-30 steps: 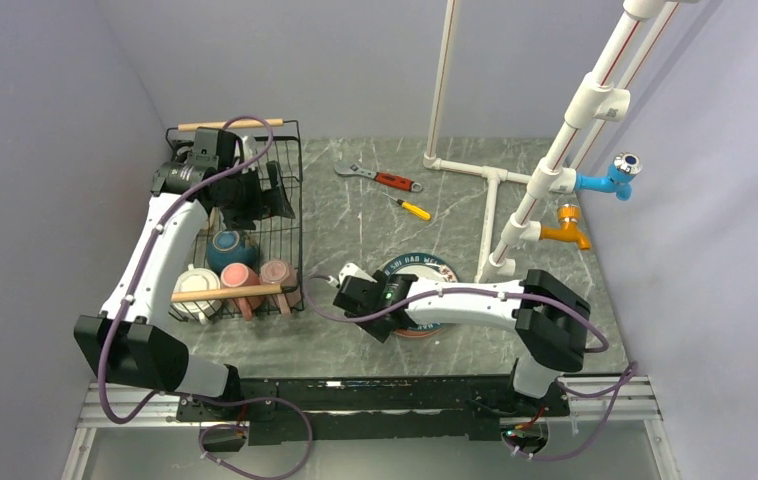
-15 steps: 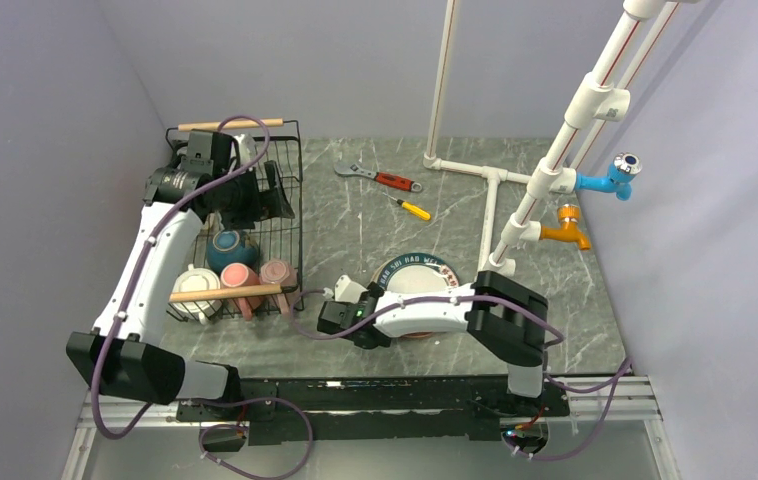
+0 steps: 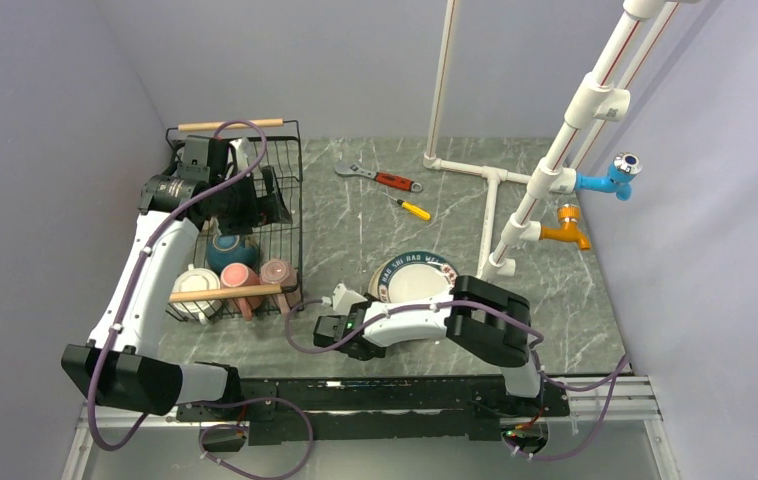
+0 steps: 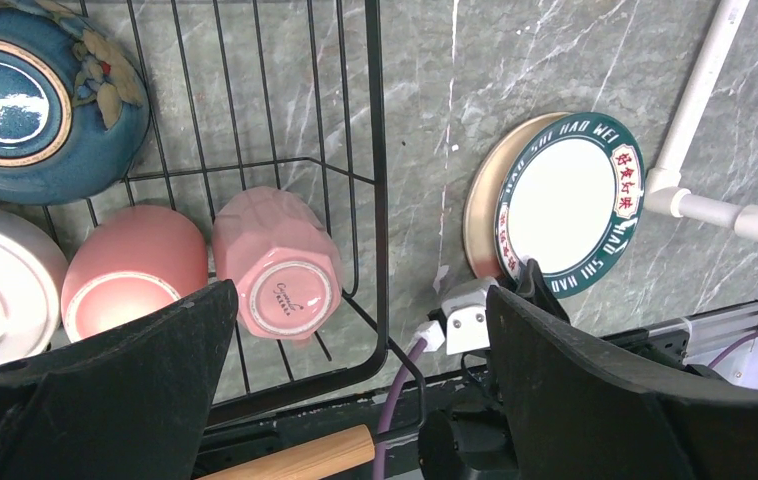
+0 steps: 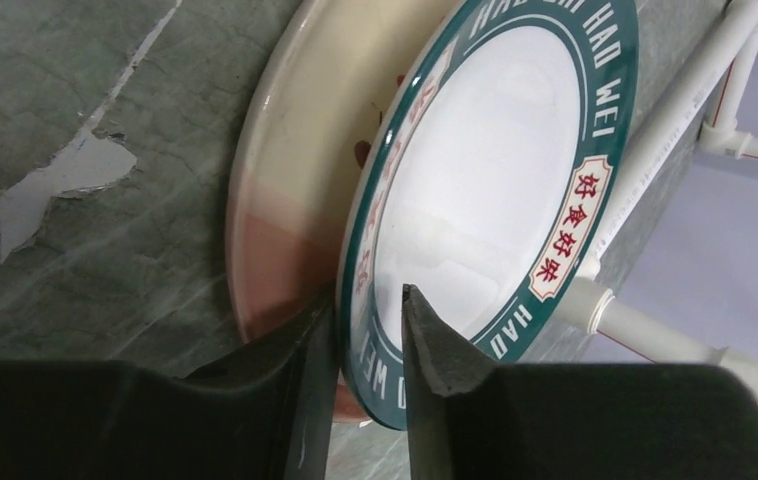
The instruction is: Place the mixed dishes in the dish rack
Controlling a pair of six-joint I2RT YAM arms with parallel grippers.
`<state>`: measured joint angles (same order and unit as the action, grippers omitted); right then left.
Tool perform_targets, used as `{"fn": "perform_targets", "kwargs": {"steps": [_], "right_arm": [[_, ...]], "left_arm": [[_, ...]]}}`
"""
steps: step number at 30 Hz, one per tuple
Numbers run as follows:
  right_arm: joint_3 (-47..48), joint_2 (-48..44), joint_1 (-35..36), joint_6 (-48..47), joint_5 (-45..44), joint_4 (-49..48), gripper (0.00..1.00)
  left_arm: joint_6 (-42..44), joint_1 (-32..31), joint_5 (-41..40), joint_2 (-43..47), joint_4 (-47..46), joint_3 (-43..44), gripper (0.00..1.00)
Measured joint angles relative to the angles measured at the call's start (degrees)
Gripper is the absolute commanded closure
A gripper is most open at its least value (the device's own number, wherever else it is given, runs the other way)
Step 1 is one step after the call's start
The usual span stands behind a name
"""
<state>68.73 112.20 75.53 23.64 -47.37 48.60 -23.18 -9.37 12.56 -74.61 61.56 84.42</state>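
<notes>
Teal-rimmed plate (image 5: 495, 200) between right fingers (image 5: 435, 345)

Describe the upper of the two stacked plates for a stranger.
Look between the dish rack and the white pipe frame. Two plates overlap there; it is the upper plate, white with a lettered green rim, unlike the plain cream-orange plate beneath.

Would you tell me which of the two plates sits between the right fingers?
The green lettered-rim plate; its edge sits between the right fingers, while the cream-and-red plate lies underneath.

Mugs (image 4: 277, 265) and bowl (image 4: 30, 100) in dish rack (image 3: 300, 200); right of it, upper plate (image 5: 495, 170) overlies lower plate (image 5: 285, 180)
</notes>
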Motion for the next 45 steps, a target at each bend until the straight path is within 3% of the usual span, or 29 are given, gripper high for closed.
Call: {"fn": "perform_targets", "kwargs": {"steps": [3,5,16,26,32,36,39,45], "right_arm": [[-0.04,0.46,0.37,0.07,-0.04,-0.39,0.93],[-0.11,0.48,0.50,-0.15,-0.37,-0.57,1.00],[0.76,-1.09,0.52,-4.66,-0.46,-0.39,1.00],[1.03,-15.19,-1.05,-9.70,11.65,-5.44,1.00],[0.57,-23.58,-1.27,-10.38,17.70,-6.58,1.00],[-0.33,-29.35,-1.84,-9.57,18.78,-6.51,1.00],[-0.42,-32.35,-2.56,-8.39,18.71,-6.23,1.00],[-0.44,-34.97,-3.80,-7.26,18.23,-6.16,1.00]], "left_arm": [[0.00,0.00,0.00,0.00,0.02,0.00,0.01],[0.00,0.00,0.00,0.00,0.02,0.00,0.01],[-0.50,0.00,2.05,-0.76,-0.22,0.00,0.01],[-5.20,0.00,10.27,-3.04,-4.28,-1.90,0.01],[-12.37,-0.31,19.15,-3.13,-11.34,-7.37,0.03],[-18.45,-1.81,23.89,-3.28,-16.68,-11.98,0.09],[-22.51,-3.87,26.60,-4.42,-19.56,-12.76,0.17],[-27.39,-7.82,29.35,-8.83,-22.71,-12.72,0.18]]}}
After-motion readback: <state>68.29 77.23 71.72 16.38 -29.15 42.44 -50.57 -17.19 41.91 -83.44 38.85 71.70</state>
